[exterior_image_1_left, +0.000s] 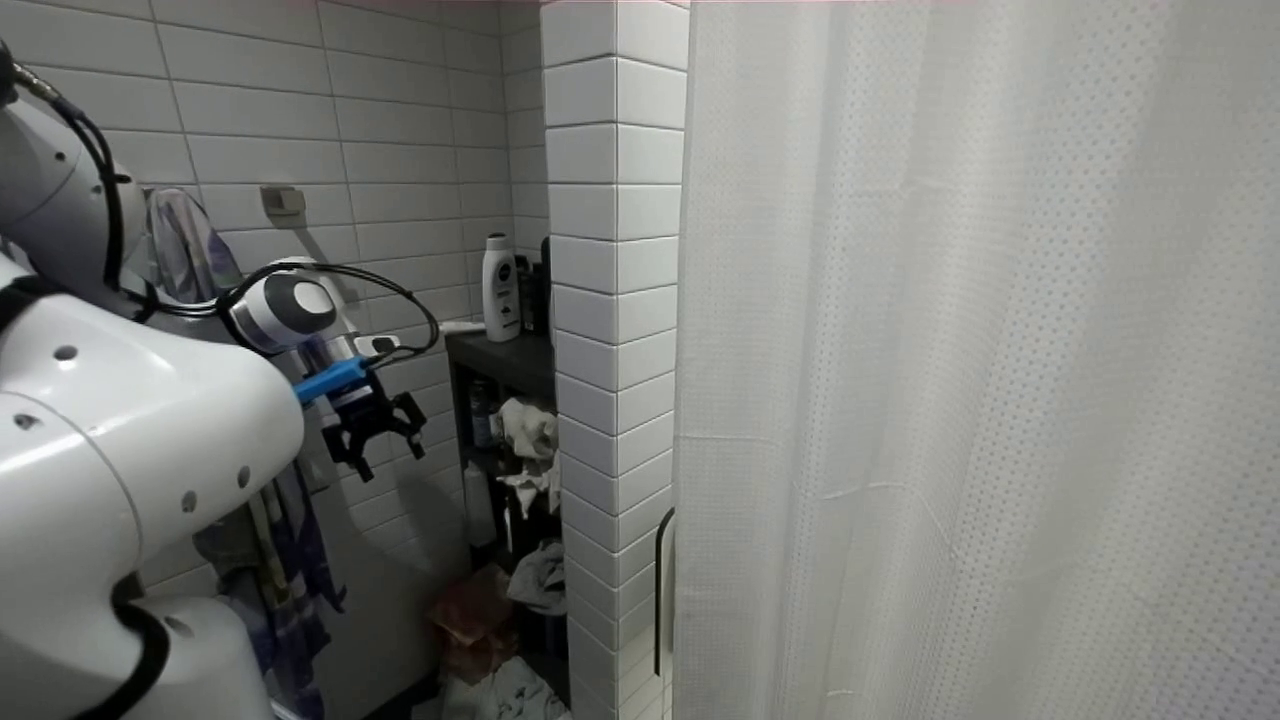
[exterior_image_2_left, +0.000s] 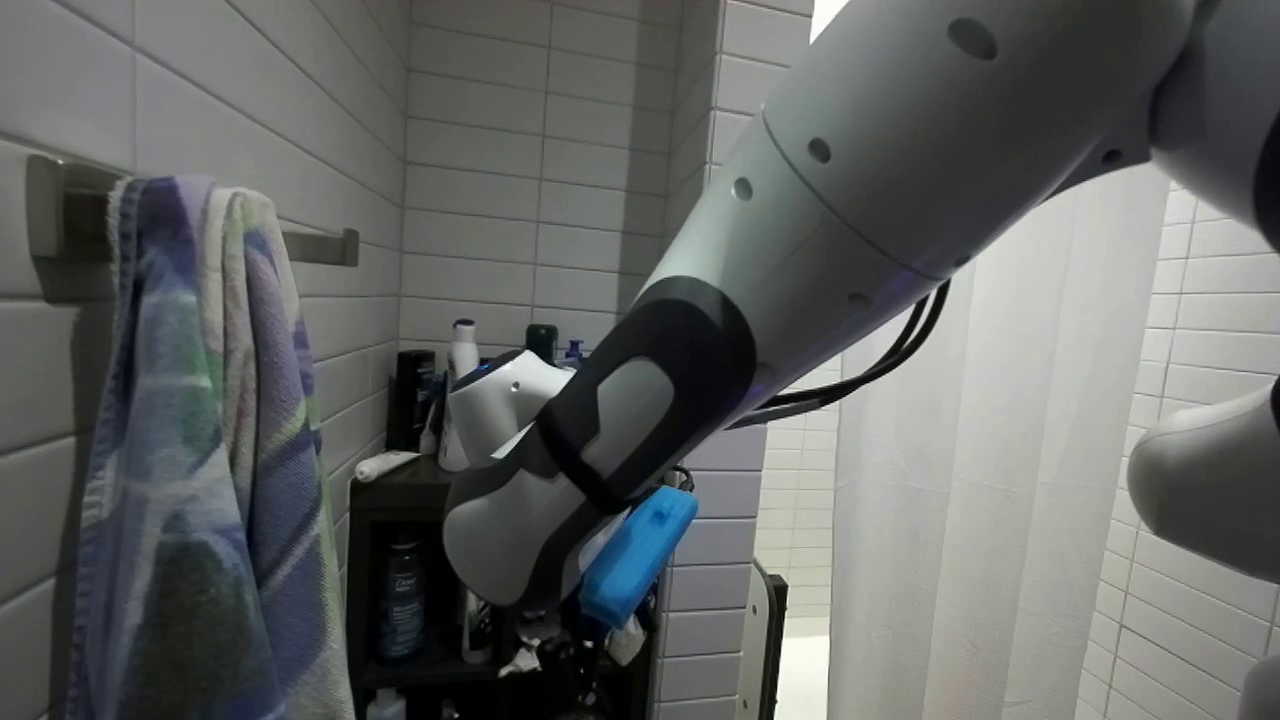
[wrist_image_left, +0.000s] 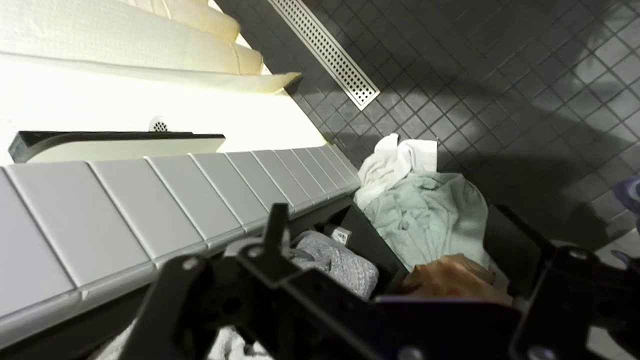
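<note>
My black gripper (exterior_image_1_left: 391, 462) hangs in the air in front of a dark shelf unit (exterior_image_1_left: 500, 352), its fingers spread wide and nothing between them. The wrist view has the gripper (wrist_image_left: 395, 215) pointing down, one finger at each side. Far below in the gap lie a pale green cloth (wrist_image_left: 425, 215), a white cloth (wrist_image_left: 395, 162) and a brownish-orange bag (wrist_image_left: 450, 280). A folded grey towel (wrist_image_left: 345, 262) sits on the shelf near the left finger. In an exterior view the arm and a blue wrist piece (exterior_image_2_left: 640, 555) mostly hide the gripper.
A white tiled pillar (exterior_image_1_left: 615, 400) stands beside the shelf, with a white shower curtain (exterior_image_1_left: 900, 350) past it. White bottles such as this one (exterior_image_1_left: 500, 290) stand on the shelf top. A patterned towel (exterior_image_2_left: 200, 450) hangs from a wall bar. A metal drain (wrist_image_left: 325, 50) crosses the floor.
</note>
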